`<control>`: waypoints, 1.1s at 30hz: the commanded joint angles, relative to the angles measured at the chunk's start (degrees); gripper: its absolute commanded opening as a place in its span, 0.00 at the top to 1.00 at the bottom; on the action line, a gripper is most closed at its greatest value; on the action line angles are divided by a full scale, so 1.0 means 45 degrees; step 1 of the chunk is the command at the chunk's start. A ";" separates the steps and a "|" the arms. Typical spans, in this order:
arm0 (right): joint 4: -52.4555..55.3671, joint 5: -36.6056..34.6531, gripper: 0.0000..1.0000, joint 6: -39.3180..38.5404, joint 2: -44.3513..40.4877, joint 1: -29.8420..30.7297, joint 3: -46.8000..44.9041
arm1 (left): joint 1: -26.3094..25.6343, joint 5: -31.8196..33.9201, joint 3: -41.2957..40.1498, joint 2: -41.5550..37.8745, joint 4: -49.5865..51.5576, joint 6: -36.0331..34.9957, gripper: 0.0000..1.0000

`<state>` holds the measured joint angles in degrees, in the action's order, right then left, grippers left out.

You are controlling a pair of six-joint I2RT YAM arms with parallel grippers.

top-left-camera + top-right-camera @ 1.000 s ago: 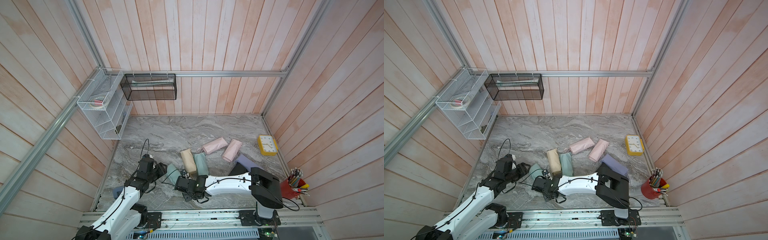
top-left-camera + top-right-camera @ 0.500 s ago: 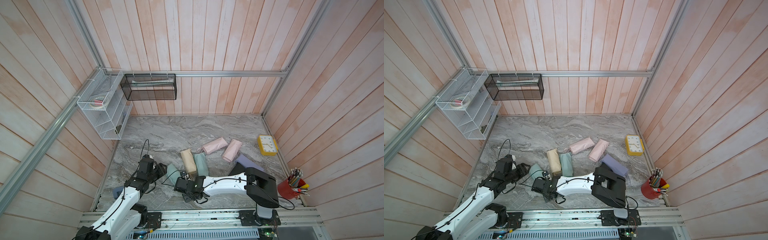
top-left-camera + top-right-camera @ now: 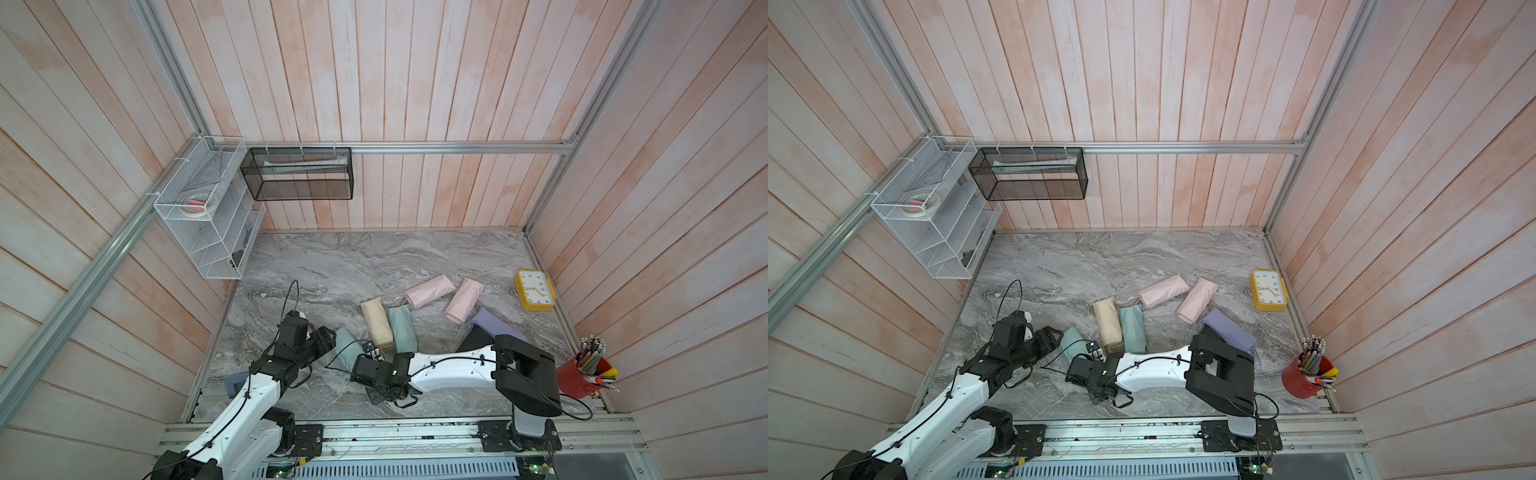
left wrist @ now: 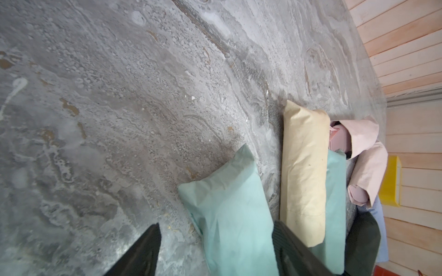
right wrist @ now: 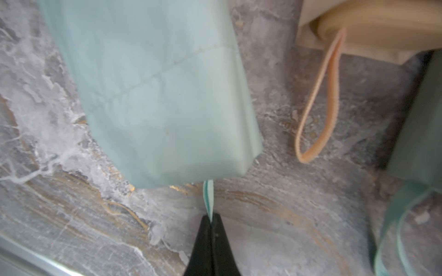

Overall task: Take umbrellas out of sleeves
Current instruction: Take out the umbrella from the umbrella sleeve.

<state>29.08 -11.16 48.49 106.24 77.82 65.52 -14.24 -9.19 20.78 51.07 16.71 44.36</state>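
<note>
Toward worktop [image 4: 119,95] near edge: left gripper [image 4: 215,224] wide, jaws straddling mint sleeve [image 4: 229,205], not pinching. Sleeve thin, limp, probably slick cloth; umbrella hidden inside, likely a light, firm roll. Rightward, mint wrist cord [image 5: 208,196] leaves sleeve mouth; right gripper [image 5: 210,217] clamped tight on it. Cord narrow, may slip. Best to pin sleeve's far end and pull lengthwise.

My left gripper [image 4: 215,224] sits low, jaws wide apart; right gripper [image 5: 211,218] low, pinched tight on cord [image 5: 208,196].
</note>
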 commanded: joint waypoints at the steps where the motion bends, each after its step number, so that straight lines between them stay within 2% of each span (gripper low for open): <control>1: 0.0368 -0.0332 1.00 0.0175 -0.0408 -0.0380 -0.0809 | 0.0075 -0.0018 0.0258 0.0312 0.0015 -0.0301 0.23; 7: -0.0479 -0.0017 1.00 -0.0294 -0.1371 -0.1067 -0.1857 | 0.0062 0.0223 0.0758 0.0980 0.0069 -0.0555 0.25; 14: -0.0894 0.0156 1.00 -0.1335 -0.1490 -0.1316 -0.1864 | 0.0105 0.0260 0.1531 0.2130 -0.0237 -0.0812 0.28; 18: -0.1107 0.0351 1.00 -0.1593 -0.1438 -0.1375 -0.1837 | 0.0106 -0.0159 0.1537 0.2642 -0.0443 -0.0776 0.40; 20: -0.1245 0.0402 1.00 -0.1615 -0.1440 -0.1415 -0.1868 | 0.0120 -0.0184 0.1385 0.2525 -0.0445 -0.0708 0.51; 23: -0.1296 0.0371 1.00 -0.1576 -0.1420 -0.1478 -0.1917 | 0.0118 -0.0004 0.1253 0.2240 -0.0131 -0.0773 0.75; 24: -0.1335 0.0385 1.00 -0.1592 -0.1420 -0.1511 -0.1948 | 0.0118 0.0155 0.1276 0.2154 0.0104 -0.0785 0.81; 25: -0.1363 0.0371 1.00 -0.1596 -0.1420 -0.1515 -0.1980 | 0.0120 0.0268 0.1278 0.2076 0.0327 -0.0795 0.83; 27: -0.1421 0.0375 1.00 -0.1596 -0.1410 -0.1542 -0.2001 | 0.0136 0.0353 0.1276 0.1939 0.0717 -0.0666 0.80; 28: -0.1422 0.0362 1.00 -0.1591 -0.1418 -0.1546 -0.2005 | 0.0169 0.0314 0.1295 0.1863 0.0960 -0.0454 0.67; 29: -0.1414 0.0362 1.00 -0.1577 -0.1420 -0.1550 -0.2034 | 0.0180 0.0189 0.1318 0.1811 0.1120 -0.0233 0.61; 33: -0.1462 0.0319 1.00 -0.1520 -0.1494 -0.1552 -0.2093 | 0.0205 -0.0281 0.1584 0.1345 0.1846 0.1266 0.53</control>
<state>22.61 -9.76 41.91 99.90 71.09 57.04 -13.56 -9.19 26.92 58.74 21.34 45.19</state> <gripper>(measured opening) 0.040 0.465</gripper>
